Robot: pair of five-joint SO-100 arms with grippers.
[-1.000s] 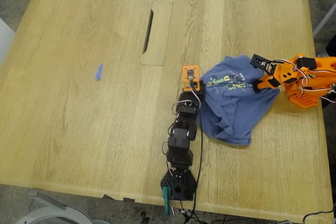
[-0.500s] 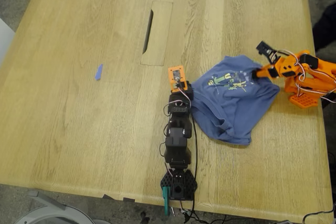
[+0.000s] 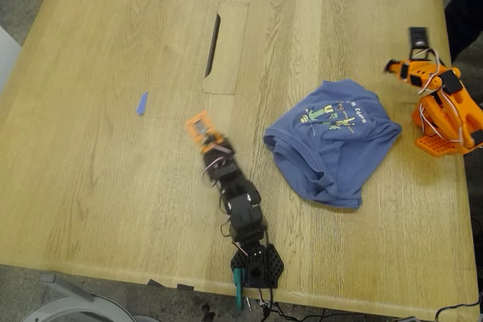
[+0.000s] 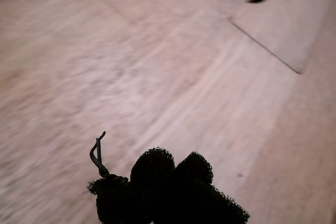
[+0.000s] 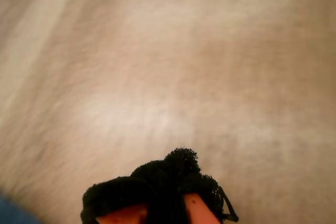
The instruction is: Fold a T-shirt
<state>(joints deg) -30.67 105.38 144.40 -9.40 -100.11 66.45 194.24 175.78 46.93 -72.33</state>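
Note:
The slate-blue T-shirt [image 3: 332,145] lies crumpled on the wooden table [image 3: 113,186], towards the exterior view's right, with its green-and-yellow print [image 3: 330,113] facing up. No gripper touches it. My first gripper [image 3: 204,133], on the black arm, hovers over bare wood on the shirt's left side in the exterior view. Its black foam pads [image 4: 157,169] are pressed together and hold nothing. My second gripper [image 3: 392,67], on the orange arm, is raised beyond the shirt's far right corner in that view. Its pads [image 5: 173,174] are shut and empty, and a sliver of the T-shirt [image 5: 8,211] shows there.
A rectangular inset panel [image 3: 226,58] with a dark slot [image 3: 213,35] sits in the table's middle, and the inset panel [image 4: 294,19] also shows ahead of my first gripper. A tiny blue scrap [image 3: 142,103] lies at the exterior view's left. The arm bases stand at the near edge [image 3: 256,265] and right edge [image 3: 445,133].
Both grippers let go of the T-shirt and moved away: the black arm swung to the exterior view's left, the orange arm pulled back up and right. The shirt stayed crumpled.

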